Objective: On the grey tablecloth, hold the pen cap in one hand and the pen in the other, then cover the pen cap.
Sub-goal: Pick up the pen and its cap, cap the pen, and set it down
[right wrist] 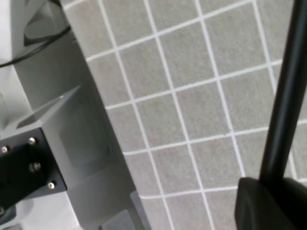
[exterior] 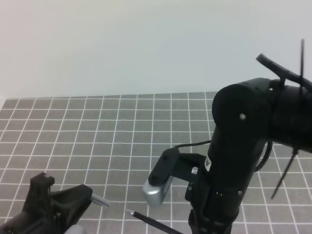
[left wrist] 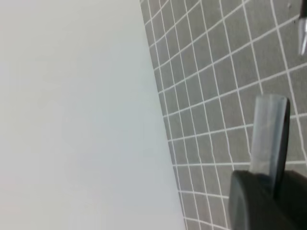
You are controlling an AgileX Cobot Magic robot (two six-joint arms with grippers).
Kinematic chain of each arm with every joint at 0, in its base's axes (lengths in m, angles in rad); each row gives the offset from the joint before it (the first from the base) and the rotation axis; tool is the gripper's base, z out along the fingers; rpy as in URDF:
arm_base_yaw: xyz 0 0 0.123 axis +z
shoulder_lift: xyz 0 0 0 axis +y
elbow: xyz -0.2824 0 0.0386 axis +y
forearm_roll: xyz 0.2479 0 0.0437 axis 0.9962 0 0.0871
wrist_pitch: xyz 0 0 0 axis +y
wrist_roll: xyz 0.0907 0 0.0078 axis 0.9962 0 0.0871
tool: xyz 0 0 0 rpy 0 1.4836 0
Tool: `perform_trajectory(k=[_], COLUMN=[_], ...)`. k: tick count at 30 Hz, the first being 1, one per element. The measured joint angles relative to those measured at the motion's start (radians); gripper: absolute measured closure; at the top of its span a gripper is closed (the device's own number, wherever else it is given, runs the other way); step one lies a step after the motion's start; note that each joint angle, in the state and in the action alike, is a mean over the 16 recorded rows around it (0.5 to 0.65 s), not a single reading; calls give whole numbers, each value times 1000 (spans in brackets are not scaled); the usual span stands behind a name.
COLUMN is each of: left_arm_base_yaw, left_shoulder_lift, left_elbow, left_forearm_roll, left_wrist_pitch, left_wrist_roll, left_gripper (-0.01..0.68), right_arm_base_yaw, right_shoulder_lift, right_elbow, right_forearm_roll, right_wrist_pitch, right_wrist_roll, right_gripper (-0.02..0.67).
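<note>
A: Currently, where are the two parts?

B: The cap [exterior: 100, 199] sits low left in the high view, projecting rightward from the left gripper [exterior: 84, 197], whose jaws are closed on it. The pen [exterior: 151, 221] enters from the bottom centre, tip pointing up-left at the cap. Tip and cap mouth are near each other but apart.

A: And the right gripper [right wrist: 268, 203]?

B: Its wrist view shows a dark finger [right wrist: 266, 203] at the lower right corner with the pen barrel rising from it along the right edge. The jaws are clamped on the pen.

A: Edges of the cloth [exterior: 97, 131]?

B: Its far edge runs across the middle of the high view, meeting a plain pale surface. In the left wrist view that edge runs diagonally from top centre to bottom centre.

A: Open room?

B: Bare grid fills the centre and left of the high view, above both parts. The right arm [exterior: 243, 146] blocks the right side.
</note>
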Motion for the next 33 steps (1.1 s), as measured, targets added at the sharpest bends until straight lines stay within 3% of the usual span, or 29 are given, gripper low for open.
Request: perform_trajectory(k=[10,24,33], left_arm_base_yaw=[-37,-140,-144], left_shoulder_lift=[0,-13,-52], left_elbow=[0,1,13], left_forearm_roll=[4,-11,-52], left_wrist_pitch=[-5,-27,-2], left_wrist_roll=[-1,-39,-43], left_gripper=[601,606,623], right_arm_base_yaw=[40,54,54], right_shoulder_lift=[-67,-88,-130], right_elbow=[2,7,4], right_forearm_roll=[2,30,38], right_wrist_pitch=[0,0,52], right_wrist_roll=[12,11,20], right_gripper=[580,581,617])
